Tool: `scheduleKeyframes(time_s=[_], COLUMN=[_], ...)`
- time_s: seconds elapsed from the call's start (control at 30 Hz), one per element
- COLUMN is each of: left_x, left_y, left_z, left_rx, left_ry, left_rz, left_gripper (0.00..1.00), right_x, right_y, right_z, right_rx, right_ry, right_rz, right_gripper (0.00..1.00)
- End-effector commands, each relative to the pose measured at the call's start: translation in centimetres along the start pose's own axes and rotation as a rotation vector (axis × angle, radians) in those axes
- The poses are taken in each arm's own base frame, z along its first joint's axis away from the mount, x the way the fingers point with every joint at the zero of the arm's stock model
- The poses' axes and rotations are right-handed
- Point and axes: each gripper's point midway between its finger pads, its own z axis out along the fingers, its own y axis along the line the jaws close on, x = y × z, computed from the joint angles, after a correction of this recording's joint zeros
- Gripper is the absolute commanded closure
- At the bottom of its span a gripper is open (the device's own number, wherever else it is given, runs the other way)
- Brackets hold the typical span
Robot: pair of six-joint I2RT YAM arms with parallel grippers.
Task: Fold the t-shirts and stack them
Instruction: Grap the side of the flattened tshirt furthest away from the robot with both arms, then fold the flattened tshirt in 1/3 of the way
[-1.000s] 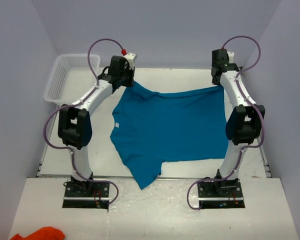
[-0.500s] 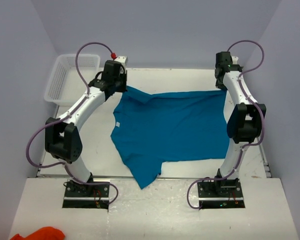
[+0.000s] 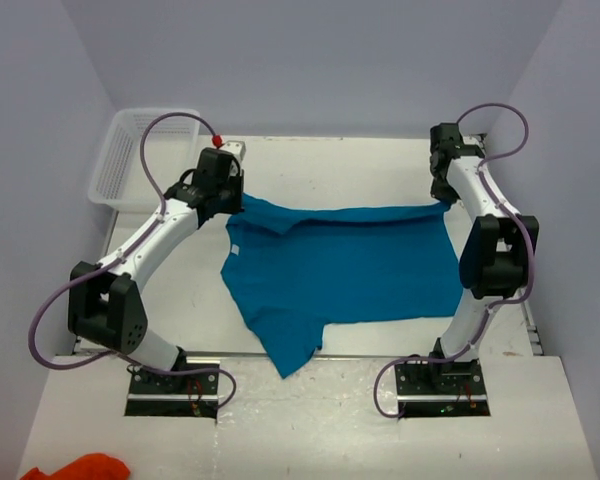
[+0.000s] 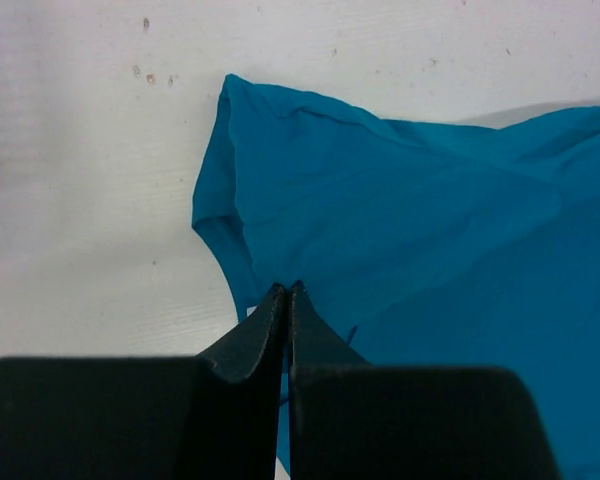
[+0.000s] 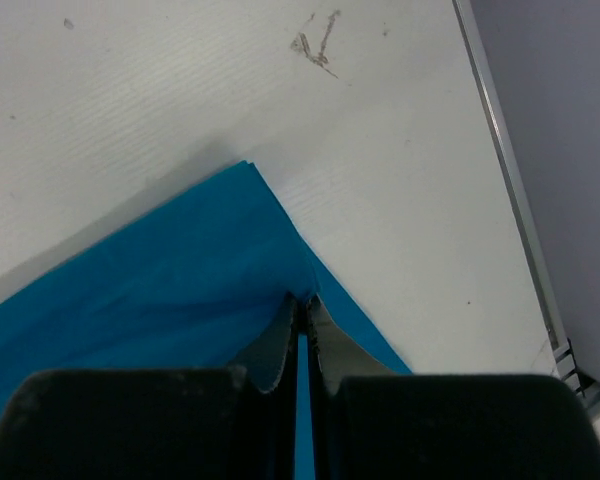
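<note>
Clamped shut, with left fingers (image 4: pixel 265 330) and right fingers (image 5: pixel 278 345) alike, on the far corners of the teal-blue t-shirt (image 3: pixel 350 265) spread mid-surface (image 3: pixel 330 160). Dragged that far edge nearer over the last second. Probably starting the first fold.

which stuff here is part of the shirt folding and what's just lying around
Job: teal t-shirt; left gripper and right gripper, each pinching a far corner of it.
Lying about: white mesh basket; orange cloth.

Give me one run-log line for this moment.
left jaws: shut on t-shirt, far-left corner | right jaws: shut on t-shirt, far-right corner | fold: not done
</note>
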Motion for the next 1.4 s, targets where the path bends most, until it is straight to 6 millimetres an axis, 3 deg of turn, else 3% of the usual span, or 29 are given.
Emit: scheduleKeyframes(time_s=[0.0, 0.23, 0.53, 0.9, 1.07, 1.1, 1.17, 1.23, 1.27, 1.33, 1.37], left_x=[-0.4, 1.4, 4.7, 6.3, 6.4, 6.6, 7.0, 7.6, 7.9, 7.8, 7.8], left_y=[-0.1, -1.8, -4.1, -4.4, -3.5, -3.2, -2.1, -1.2, -0.9, -0.4, -0.9], left_z=[-1.7, -3.0, -3.8, -3.3, -3.3, -3.3, -3.5, -3.7, -4.3, -5.0, -6.0], left_rx=[0.016, 0.082, 0.120, 0.098, 0.049, 0.031, -0.026, -0.079, -0.097, -0.131, -0.118], left_ry=[-0.038, -0.019, 0.029, 0.061, 0.059, 0.063, 0.064, 0.067, 0.053, 0.013, -0.020], left_rz=[-0.032, -0.039, -0.026, 0.003, 0.000, -0.005, -0.034, -0.064, -0.079, -0.128, -0.136], left_gripper=[1.00, 1.00, 1.00, 1.00, 1.00, 1.00, 1.00, 0.88, 0.72, 0.52, 0.36], right_x=[-0.5, 1.9, 3.5, 5.4, 6.0, 6.1, 6.3, 6.0, 5.8, 4.5, 3.7], right_y=[-1.5, -2.1, -1.7, -0.8, -0.6, -0.6, -0.6, -1.0, -1.1, -2.0, -1.9], right_z=[-2.4, -2.2, -1.6, 0.2, 0.6, 0.7, 0.6, 0.1, -0.3, -1.8, -2.7], right_rx=[0.000, 0.017, 0.013, 0.024, 0.035, 0.035, 0.035, 0.040, 0.036, 0.045, 0.028], right_ry=[-0.055, -0.016, 0.018, 0.075, 0.100, 0.101, 0.103, 0.086, 0.072, 0.017, -0.007], right_rz=[0.066, 0.050, 0.038, 0.015, 0.006, 0.006, 0.015, 0.033, 0.033, 0.062, 0.064], right_gripper=[1.00, 1.00, 1.00, 1.00, 1.00, 0.95, 0.77, 0.57, 0.29, 0.13, 0.03])
